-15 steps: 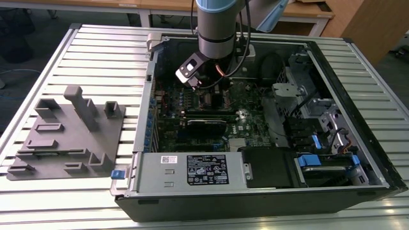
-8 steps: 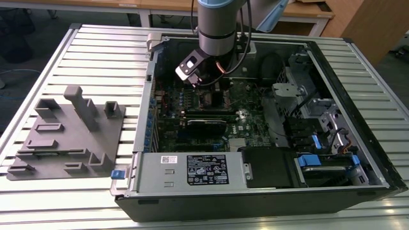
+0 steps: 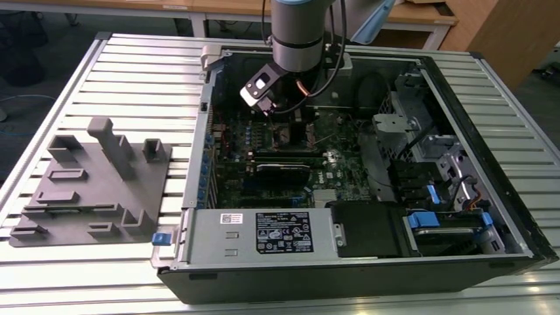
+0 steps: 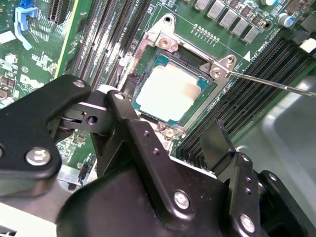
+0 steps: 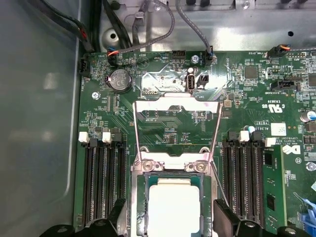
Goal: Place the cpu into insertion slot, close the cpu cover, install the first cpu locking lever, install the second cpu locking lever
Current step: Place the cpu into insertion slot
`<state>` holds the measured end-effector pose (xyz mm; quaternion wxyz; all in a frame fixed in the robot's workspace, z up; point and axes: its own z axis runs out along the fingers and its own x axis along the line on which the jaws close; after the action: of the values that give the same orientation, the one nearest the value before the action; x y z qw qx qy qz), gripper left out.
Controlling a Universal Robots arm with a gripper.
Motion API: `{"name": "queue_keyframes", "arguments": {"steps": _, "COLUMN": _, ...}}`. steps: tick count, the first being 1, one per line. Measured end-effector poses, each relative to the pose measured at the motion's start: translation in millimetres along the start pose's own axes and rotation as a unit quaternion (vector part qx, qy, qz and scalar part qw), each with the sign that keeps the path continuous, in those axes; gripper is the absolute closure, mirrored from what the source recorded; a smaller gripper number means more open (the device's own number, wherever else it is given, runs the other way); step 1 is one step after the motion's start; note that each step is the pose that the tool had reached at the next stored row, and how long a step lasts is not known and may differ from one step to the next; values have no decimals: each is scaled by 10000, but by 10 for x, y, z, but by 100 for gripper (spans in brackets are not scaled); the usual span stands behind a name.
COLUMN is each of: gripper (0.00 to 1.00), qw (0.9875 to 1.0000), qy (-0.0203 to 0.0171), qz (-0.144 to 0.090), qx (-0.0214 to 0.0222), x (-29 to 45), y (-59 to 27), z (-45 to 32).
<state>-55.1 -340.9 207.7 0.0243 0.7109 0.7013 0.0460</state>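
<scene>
1. While the gripper is hanging wide open and empty, the cpu is sitting flat in the insertion slot
2. cpu cover is lying flipped open; probably handling as thin, stiff, light metal, so pushing at its free edge is looking best

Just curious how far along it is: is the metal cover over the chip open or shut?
Open. In the first wrist view the cover lies flipped back over the green board, and the chip sits uncovered.

Grey fixture (perhaps plastic) beside open computer case.
</scene>
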Motion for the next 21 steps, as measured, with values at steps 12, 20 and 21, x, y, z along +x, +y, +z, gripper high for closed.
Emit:
{"name": "queue_keyframes", "arguments": {"steps": 12, "gripper": 21, "qw": 10000, "qy": -1, "qz": 0, "qx": 1, "x": 0, "y": 0, "z": -3}}
{"name": "queue_keyframes", "arguments": {"steps": 20, "gripper": 23, "qw": 10000, "qy": -2, "qz": 0, "qx": 0, "x": -1, "y": 0, "z": -3}}
{"name": "queue_keyframes", "arguments": {"steps": 21, "gripper": 29, "qw": 10000, "qy": -1, "qz": 0, "qx": 1, "x": 0, "y": 0, "z": -2}}
